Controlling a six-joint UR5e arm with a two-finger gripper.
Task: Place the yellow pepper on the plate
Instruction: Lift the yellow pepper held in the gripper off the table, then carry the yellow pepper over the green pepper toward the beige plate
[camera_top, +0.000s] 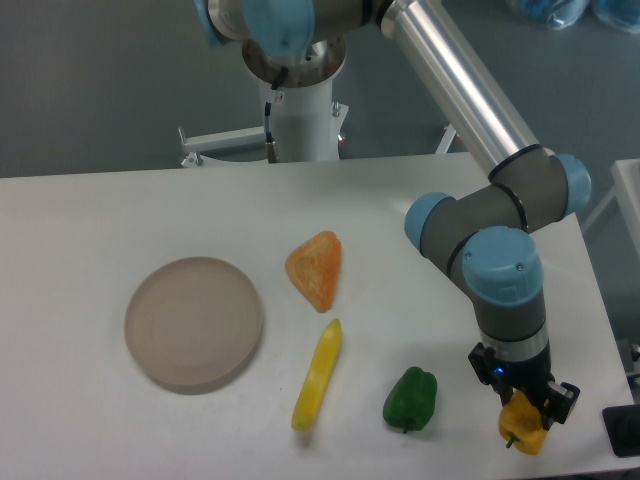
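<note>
A robot gripper (524, 412) at the table's (80, 220) near right corner clenches 1 yellow pepper (523, 424) between its jaws, apparently to carry it. The plate (194, 322) lies well apart at the left, with nothing on it.

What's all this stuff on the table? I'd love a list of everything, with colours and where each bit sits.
plate: one, beige, left part of the table
orange wedge: one, orange, centre, right of the plate
long yellow piece: one, yellow, below the wedge
green pepper: one, green, front, right of the long piece
yellow pepper: one, yellow-orange, front right, at the hand
table: one, white
robot arm: one, silver and blue, right side
hand: one, dark, closed on the yellow pepper
</note>
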